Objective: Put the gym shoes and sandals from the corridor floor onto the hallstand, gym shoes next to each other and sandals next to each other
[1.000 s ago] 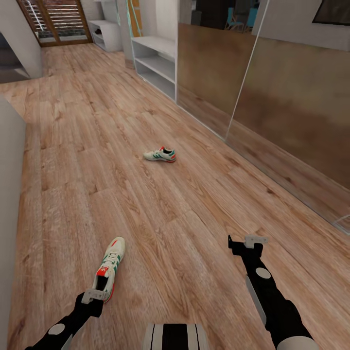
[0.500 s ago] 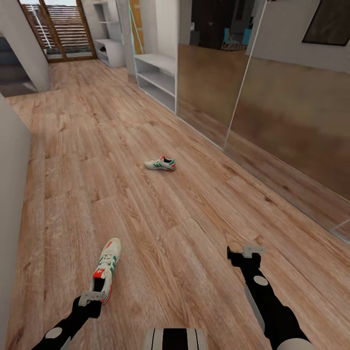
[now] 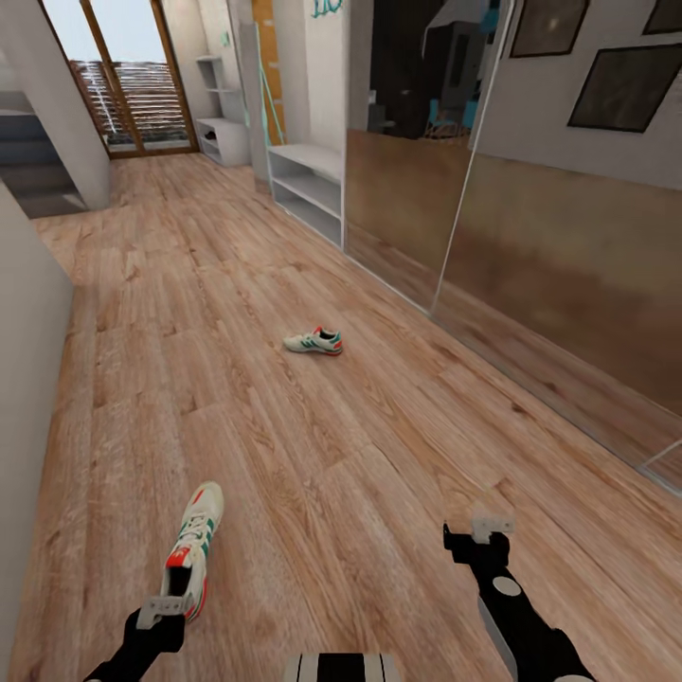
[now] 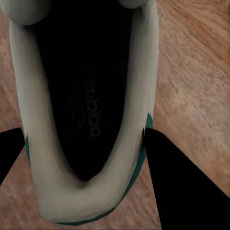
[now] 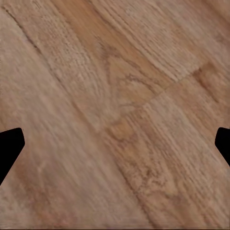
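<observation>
While the left hand holds the near gym shoe, the head view puts it just ahead of that hand (image 3: 161,611), toe pointing away from the robot, and the far gym shoe (image 3: 314,342) well apart, up the corridor. The hallstand (image 3: 308,189) stands further off against the right-hand wall, its two shelf levels bare as far as can be seen. The right hand (image 3: 492,524) hangs over bare planks. No sandals can be made out here.

In the left wrist view, the near gym shoe's dark opening and off-white collar (image 4: 91,120) sit between the two dark fingertips (image 4: 177,182), which are closed against either side of the heel, so the left hand is gripping the shoe. The first shoe is already gripped; the next move likely calls for carrying on with it in the left hand. The toe and laces are cut off.

In the right wrist view, fingertips (image 5: 9,148) show at both edges, spread wide over wood grain, the right hand released and carrying nothing.
</observation>
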Motion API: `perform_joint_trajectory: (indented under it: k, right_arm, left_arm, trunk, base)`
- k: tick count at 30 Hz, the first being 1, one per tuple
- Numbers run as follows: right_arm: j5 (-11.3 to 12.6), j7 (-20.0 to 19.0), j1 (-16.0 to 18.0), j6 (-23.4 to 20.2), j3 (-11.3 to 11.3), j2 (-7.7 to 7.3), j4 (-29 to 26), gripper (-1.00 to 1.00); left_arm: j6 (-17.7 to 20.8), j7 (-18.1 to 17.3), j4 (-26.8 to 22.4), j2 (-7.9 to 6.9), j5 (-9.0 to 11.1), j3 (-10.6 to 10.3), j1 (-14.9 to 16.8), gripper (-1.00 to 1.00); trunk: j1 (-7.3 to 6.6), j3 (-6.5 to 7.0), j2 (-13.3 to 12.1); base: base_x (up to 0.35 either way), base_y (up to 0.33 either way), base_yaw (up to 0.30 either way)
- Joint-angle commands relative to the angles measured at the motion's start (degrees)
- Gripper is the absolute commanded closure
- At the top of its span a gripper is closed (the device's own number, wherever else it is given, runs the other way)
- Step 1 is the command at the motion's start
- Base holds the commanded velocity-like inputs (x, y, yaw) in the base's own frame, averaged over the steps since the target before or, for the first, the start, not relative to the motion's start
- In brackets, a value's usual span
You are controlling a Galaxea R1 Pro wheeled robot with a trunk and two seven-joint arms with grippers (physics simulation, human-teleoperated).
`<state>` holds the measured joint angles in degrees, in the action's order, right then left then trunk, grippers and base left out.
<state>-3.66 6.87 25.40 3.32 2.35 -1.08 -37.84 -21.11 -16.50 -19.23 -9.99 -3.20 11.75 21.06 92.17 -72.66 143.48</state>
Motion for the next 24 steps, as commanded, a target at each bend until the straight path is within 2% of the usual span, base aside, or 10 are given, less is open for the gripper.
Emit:
perform_joint_trajectory:
  k: [1, 8, 12, 17, 22, 23, 24]
  right_arm:
    - [-0.6, 0.1, 0.0, 0.9, 0.0, 0.03, 1.0, -1.0]
    - [-4.1, 0.1, 0.0, 6.5, -0.3, 0.5, 8.1, -1.0]
    - [-5.7, 0.3, 0.1, 8.4, -0.2, 0.54, 9.6, -1.0]
    - [-6.3, 0.4, 0.0, 9.2, 0.0, 0.18, 11.1, -1.0]
    - [-6.4, 0.4, 0.0, 10.9, 0.1, 0.04, 16.2, -1.0]
    - [-6.4, 0.4, 0.0, 12.2, 0.1, 0.02, 17.2, -1.0]
    - [-6.4, 0.4, 0.0, 17.1, 0.2, -0.61, 21.6, -1.0]
  left_arm:
    - [-0.8, -0.4, 0.1, 0.02, -0.4, 0.5, -0.1, 1.0]
    - [-3.1, -0.3, 0.2, -0.08, -0.2, 0.7, -1.5, 1.0]
    - [-3.4, -0.3, 0.1, -0.1, -0.2, 0.7, -2.1, 1.0]
    - [-3.5, -0.3, 0.1, -0.08, -0.1, 0.7, -2.3, 1.0]
    - [-3.5, -0.3, 0.2, 0.04, -0.2, 0.7, -2.4, 1.0]
    - [-3.5, -0.3, 0.2, 0.04, -0.2, 0.7, -2.4, 1.0]
    - [-3.6, -0.3, 0.3, 0.05, -0.2, 0.7, -2.9, 1.0]
  trunk:
    - [-0.03, 0.29, 0.0]
    - [-0.21, 2.46, -0.1]
    - [-0.32, 3.7, -0.2]
    - [-0.45, 5.26, -0.2]
    - [-1.16, 6.69, -1.4]
    - [-1.38, 6.96, -1.8]
    - [-1.6, 7.23, -2.2]
  base:
    - [0.0, 0.0, 0.0]
    - [0.0, 0.0, 0.0]
    - [0.0, 0.0, 0.0]
    - [0.0, 0.0, 0.0]
    - [0.0, 0.0, 0.0]
    - [0.0, 0.0, 0.0]
    - [0.0, 0.0, 0.0]
